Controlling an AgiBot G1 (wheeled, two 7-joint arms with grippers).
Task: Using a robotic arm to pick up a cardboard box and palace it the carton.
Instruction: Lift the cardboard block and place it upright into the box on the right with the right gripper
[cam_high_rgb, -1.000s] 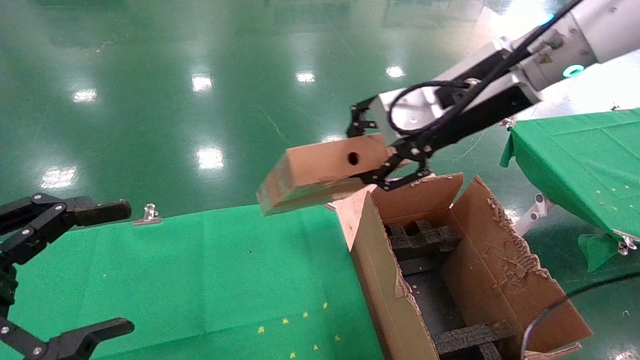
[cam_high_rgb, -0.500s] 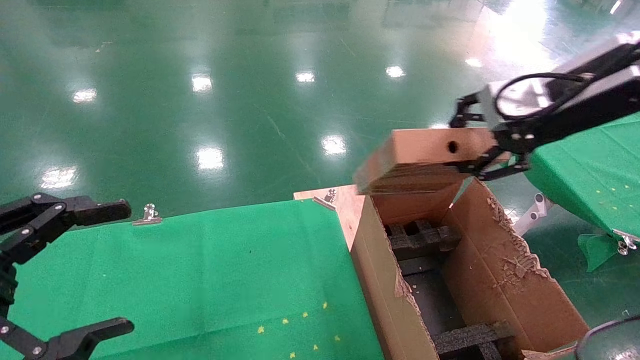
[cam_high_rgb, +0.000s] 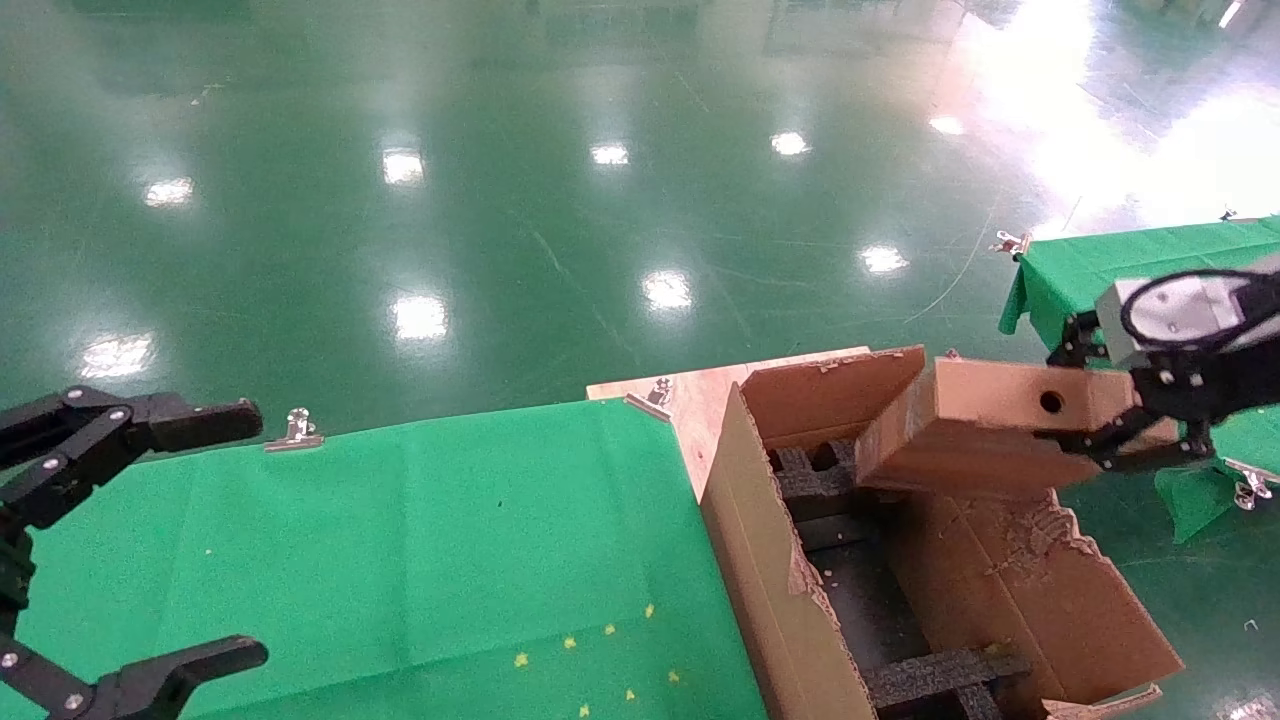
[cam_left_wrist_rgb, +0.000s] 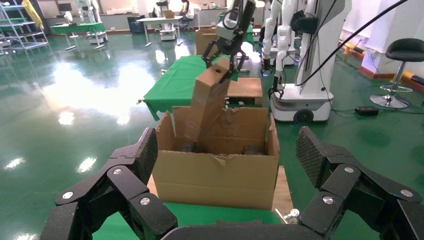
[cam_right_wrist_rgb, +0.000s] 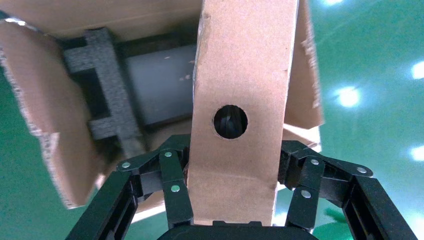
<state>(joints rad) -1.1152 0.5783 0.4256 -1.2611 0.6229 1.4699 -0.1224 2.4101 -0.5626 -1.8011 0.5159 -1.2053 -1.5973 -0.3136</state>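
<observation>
My right gripper (cam_high_rgb: 1125, 432) is shut on one end of the cardboard box (cam_high_rgb: 985, 425), a long brown box with a round hole. It holds the box tilted over the far end of the carton (cam_high_rgb: 770, 570), with the free end dipping inside the opening above black foam blocks (cam_high_rgb: 850, 475). The right wrist view shows the fingers (cam_right_wrist_rgb: 175, 175) clamping both sides of the cardboard box (cam_right_wrist_rgb: 242, 65) above the carton (cam_right_wrist_rgb: 50, 125). In the left wrist view, the box (cam_left_wrist_rgb: 207, 102) leans into the carton (cam_left_wrist_rgb: 215, 175). My left gripper (cam_high_rgb: 250, 530) is open and empty at the left.
A green-clothed table (cam_high_rgb: 400, 540) lies left of the carton, with a metal clip (cam_high_rgb: 297, 428) on its far edge. A wooden board (cam_high_rgb: 690, 395) is at the table's corner. A second green table (cam_high_rgb: 1150, 260) stands right. Glossy green floor lies beyond.
My right gripper carried the cardboard box to the right and down, from above the table's far corner to over the carton's far end. The left gripper has not moved.
</observation>
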